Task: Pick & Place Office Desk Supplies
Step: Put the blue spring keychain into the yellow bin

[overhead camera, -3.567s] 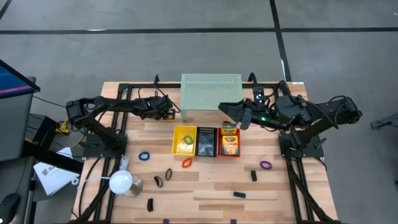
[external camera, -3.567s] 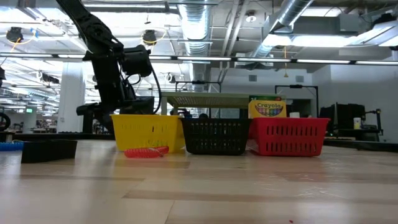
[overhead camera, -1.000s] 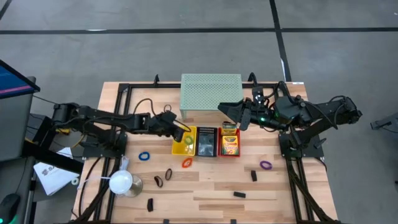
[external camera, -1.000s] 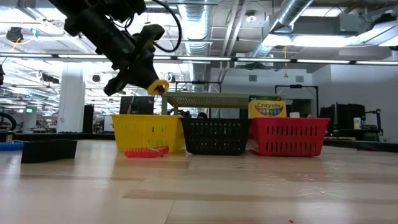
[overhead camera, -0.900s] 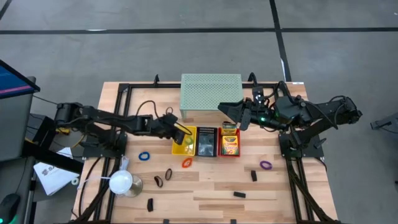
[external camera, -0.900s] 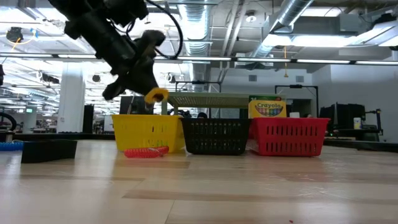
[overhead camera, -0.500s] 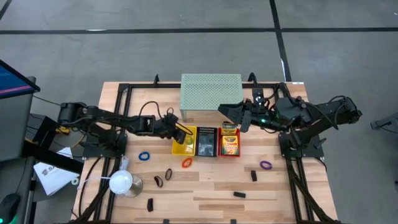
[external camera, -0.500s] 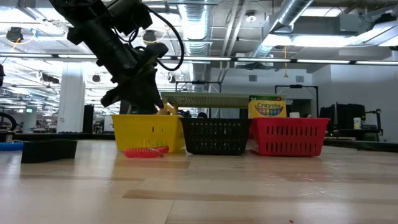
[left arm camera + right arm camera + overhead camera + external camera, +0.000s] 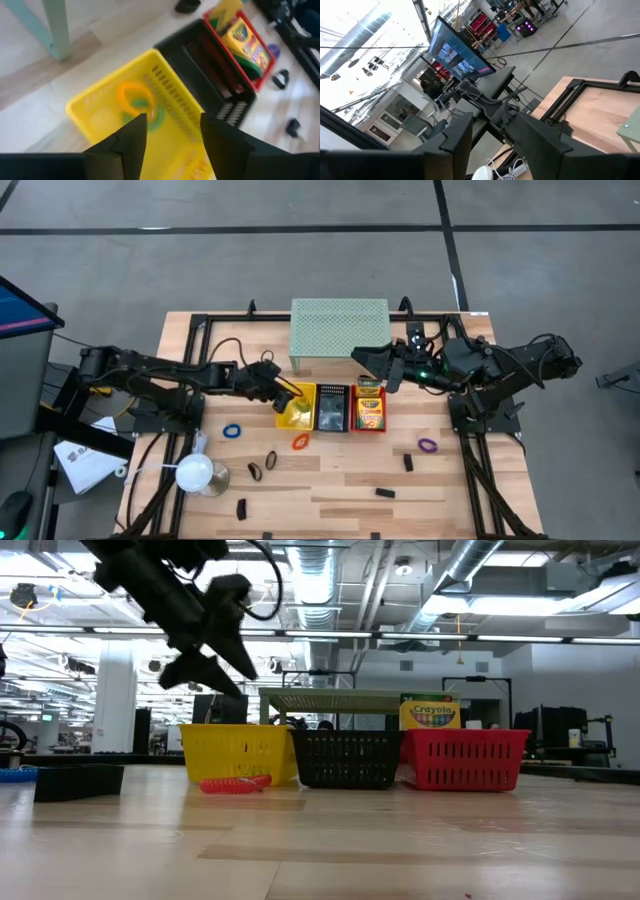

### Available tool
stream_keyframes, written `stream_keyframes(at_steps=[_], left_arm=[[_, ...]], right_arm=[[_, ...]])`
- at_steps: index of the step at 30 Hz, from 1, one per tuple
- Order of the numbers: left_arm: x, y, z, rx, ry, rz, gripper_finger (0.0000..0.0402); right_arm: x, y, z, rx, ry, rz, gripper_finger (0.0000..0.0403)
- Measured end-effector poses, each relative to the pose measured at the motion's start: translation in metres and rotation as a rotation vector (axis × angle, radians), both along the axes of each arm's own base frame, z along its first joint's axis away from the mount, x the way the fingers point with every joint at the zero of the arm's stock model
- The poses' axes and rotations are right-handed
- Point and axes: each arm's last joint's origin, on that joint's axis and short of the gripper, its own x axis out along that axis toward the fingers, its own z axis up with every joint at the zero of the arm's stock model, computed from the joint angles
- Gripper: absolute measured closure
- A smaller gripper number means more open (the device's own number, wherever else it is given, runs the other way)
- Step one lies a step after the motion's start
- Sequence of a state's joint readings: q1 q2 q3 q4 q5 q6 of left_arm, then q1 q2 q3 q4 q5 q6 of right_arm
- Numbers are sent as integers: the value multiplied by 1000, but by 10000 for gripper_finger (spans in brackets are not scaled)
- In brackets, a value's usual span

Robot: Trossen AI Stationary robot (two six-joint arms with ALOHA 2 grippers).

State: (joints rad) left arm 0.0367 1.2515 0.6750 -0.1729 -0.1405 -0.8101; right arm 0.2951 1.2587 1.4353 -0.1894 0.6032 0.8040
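My left gripper (image 9: 172, 135) hangs open and holds nothing above the yellow basket (image 9: 297, 406), near its left end (image 9: 215, 665). An orange ring band (image 9: 134, 97) and a green one (image 9: 152, 114) lie on the basket's floor. Crayon boxes (image 9: 369, 410) stand in the red basket (image 9: 465, 758). Blue (image 9: 232, 431), red (image 9: 300, 442) and purple (image 9: 428, 446) ring bands and black clips (image 9: 271, 460) lie loose on the table. My right gripper (image 9: 500, 135) waits open, raised beside the mesh shelf (image 9: 340, 328).
A black basket (image 9: 331, 407) stands between the yellow and red ones. A white round-headed lamp (image 9: 196, 473) stands at the near left. More black clips (image 9: 384, 493) lie toward the near edge. Black frame rails (image 9: 200, 360) run along both sides of the table.
My left gripper, shut on the orange ring band, went down to the yellow basket's rim and opened. The band fell into the basket. The gripper then rose and drew back a little toward the table's left edge.
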Motion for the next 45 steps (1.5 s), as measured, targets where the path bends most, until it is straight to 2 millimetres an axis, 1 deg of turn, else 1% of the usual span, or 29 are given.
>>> stream_keyframes(at_steps=[2,5,7,10,17,22,26,31,39,45], left_arm=[[-7,-2,5,-24,8,-16,232],[-21,-5,10,-124,52,-14,241],[-30,-9,9,-190,112,-12,244],[-41,-18,10,-244,170,-19,242],[-54,-39,7,-359,279,47,222],[-62,-48,0,-406,385,113,222],[-65,-53,-6,-405,458,140,221],[-62,-57,-15,-396,517,156,214],[-56,-60,-32,-380,628,203,217],[-53,-64,-44,-382,706,201,218]], right_arm=[[0,0,0,0,1,0,249],[0,0,-1,-2,6,0,249],[0,0,-1,-3,10,0,249],[0,0,-1,-4,13,0,249],[0,-1,-2,-12,19,-4,249],[0,-1,-2,-16,20,-5,249],[0,-1,-2,-23,22,-7,249],[0,-1,-2,-26,28,-6,249],[0,-1,-3,-30,41,-3,249],[0,0,-3,-29,40,0,249]])
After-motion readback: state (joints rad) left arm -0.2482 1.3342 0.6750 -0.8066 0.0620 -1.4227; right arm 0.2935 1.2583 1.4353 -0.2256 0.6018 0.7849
